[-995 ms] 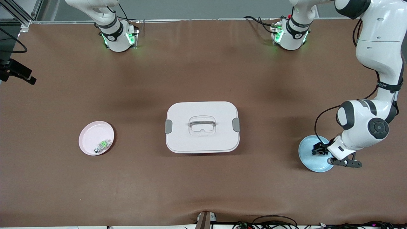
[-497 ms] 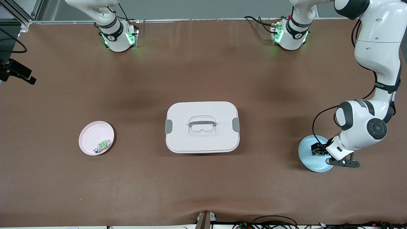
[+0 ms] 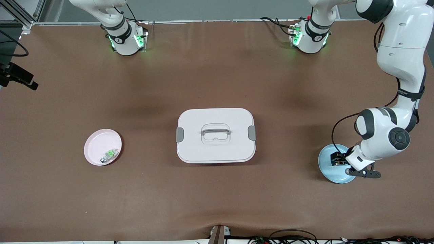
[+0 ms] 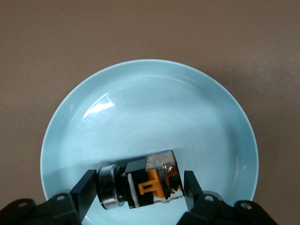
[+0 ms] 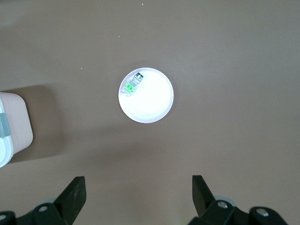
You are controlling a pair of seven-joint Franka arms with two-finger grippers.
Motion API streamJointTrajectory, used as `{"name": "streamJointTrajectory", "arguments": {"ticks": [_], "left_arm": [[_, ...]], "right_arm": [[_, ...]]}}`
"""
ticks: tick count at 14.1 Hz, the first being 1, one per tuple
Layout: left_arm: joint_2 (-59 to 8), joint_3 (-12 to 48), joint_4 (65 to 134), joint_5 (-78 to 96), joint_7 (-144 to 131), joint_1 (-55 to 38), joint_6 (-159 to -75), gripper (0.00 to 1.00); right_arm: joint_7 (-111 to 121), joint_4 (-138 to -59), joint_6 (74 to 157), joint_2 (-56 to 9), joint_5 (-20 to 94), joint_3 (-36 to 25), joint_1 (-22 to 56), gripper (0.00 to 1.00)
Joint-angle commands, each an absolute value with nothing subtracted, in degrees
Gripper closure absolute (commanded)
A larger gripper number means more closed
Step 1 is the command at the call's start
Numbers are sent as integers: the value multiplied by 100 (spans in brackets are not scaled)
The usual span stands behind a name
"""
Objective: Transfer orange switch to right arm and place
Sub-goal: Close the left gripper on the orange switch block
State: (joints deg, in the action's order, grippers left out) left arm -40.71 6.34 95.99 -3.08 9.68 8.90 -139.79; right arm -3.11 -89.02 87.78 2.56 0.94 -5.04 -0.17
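The orange switch (image 4: 145,185), a black block with an orange middle and a silvery end, lies on its side in the light blue plate (image 4: 150,108). My left gripper (image 4: 139,187) is down in that plate (image 3: 326,168), its fingers either side of the switch (image 3: 338,160). One finger touches the silvery end and a sliver of gap shows at the other. The switch rests on the plate. My right gripper (image 5: 138,190) hangs wide open and empty high over the table, near the pink plate (image 5: 150,105). In the front view the right arm's base (image 3: 125,37) shows.
A white lidded box (image 3: 215,135) with a handle stands mid-table. The pink plate (image 3: 98,145) toward the right arm's end holds a small clear-and-green part (image 3: 109,155). Cables lie along the table's edge nearest the front camera.
The left gripper's fingers have drawn in round the switch, and the left hand has shifted slightly over the blue plate. The right arm has not moved.
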Motion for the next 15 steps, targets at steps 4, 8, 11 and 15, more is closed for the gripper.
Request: {"name": "streamJointTrajectory", "arguments": {"ticks": [4,8,11,15], "left_arm": [[-4104,642,9571,-290,1020,914,-14036,22],[-4104,642,9598,-281,949,923,-14027,29],[-4166,642,9598,-255,932,932,-14027,33],[-4149,642,9606,-237,958,932,-14001,58]], "right_arm": [[-369,-8877,8763,272,123,-501,-44,0],[-369,-8877,8763,272,123,-501,-44,0],[-369,-8877,8754,272,123,-501,-44,0],[-369,-8886,8754,272,123,-510,-53,0]]}}
